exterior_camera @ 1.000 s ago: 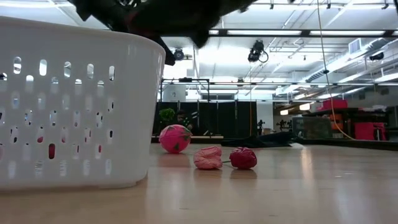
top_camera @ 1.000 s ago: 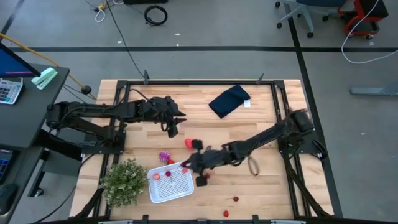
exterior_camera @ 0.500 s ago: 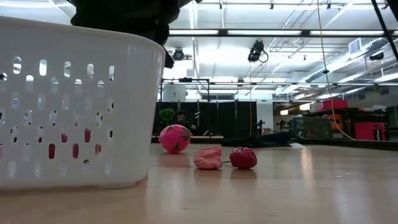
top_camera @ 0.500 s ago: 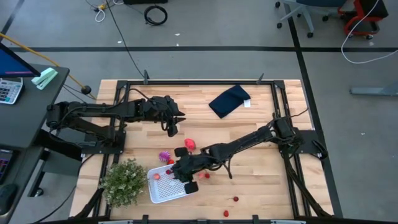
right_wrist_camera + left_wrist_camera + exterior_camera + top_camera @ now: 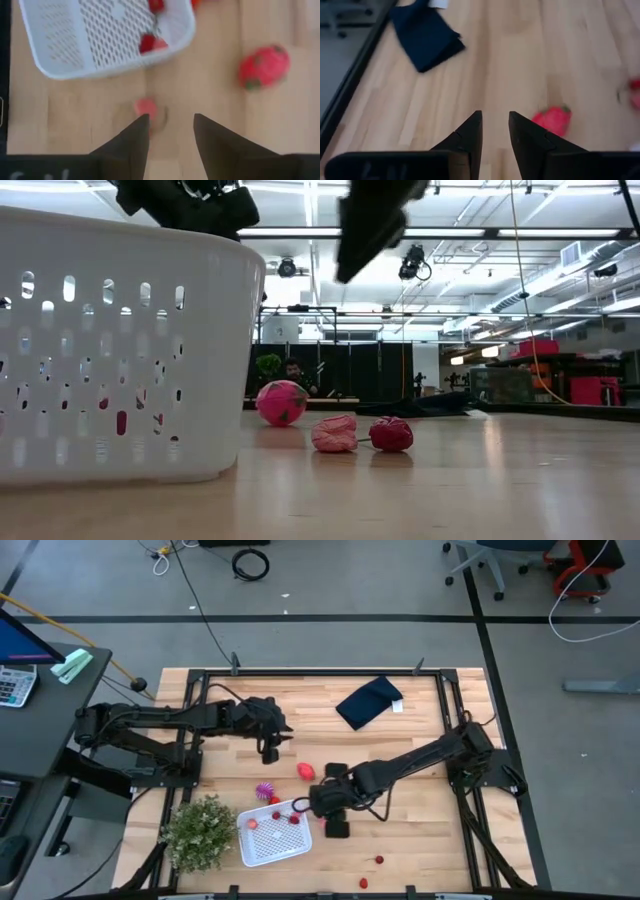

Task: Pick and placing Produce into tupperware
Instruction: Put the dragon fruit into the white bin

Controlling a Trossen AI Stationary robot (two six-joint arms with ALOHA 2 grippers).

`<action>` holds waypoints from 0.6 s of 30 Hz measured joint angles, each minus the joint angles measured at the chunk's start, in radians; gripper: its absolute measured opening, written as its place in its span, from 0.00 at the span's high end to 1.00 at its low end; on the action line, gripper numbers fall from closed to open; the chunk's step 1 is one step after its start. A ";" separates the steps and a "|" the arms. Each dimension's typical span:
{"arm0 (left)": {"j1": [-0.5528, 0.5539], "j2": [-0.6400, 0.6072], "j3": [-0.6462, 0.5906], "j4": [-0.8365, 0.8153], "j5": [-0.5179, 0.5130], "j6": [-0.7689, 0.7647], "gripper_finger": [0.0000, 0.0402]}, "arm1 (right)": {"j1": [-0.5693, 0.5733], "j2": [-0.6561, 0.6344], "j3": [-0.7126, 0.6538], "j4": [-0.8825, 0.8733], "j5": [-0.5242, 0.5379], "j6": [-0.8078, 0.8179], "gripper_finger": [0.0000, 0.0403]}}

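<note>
Several small red fruits [image 5: 152, 44] already lie in the white tupperware [image 5: 60, 45]; strawberry piece [image 5: 263, 66] rests on bare wood just beside it. Right gripper [image 5: 170, 132] spread, empty, near the rim. Left gripper [image 5: 495, 132] narrowly parted, empty. Strawberry likely light, hard, slick: pinch across its middle.

Inside the white perforated container [image 5: 120, 350], seen from table height, only red patches behind the wall holes; number and kind of fruit there impossible to tell. Container itself cut off at the left edge of that view. Above it, both dark arms cropped by the top edge, fingertips in sight. Beside the container in the right wrist view, a small pink-red piece [image 5: 146, 107] blurred, partly behind the fingers [image 5: 131, 140]. In the left wrist view, a red shape [image 5: 635, 92] clipped at the edge beyond the strawberry [image 5: 553, 120], unidentifiable.
</note>
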 joint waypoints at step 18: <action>-0.170 0.155 0.001 0.044 0.036 0.171 0.49 | 0.094 -0.020 0.000 -0.340 0.397 0.315 0.60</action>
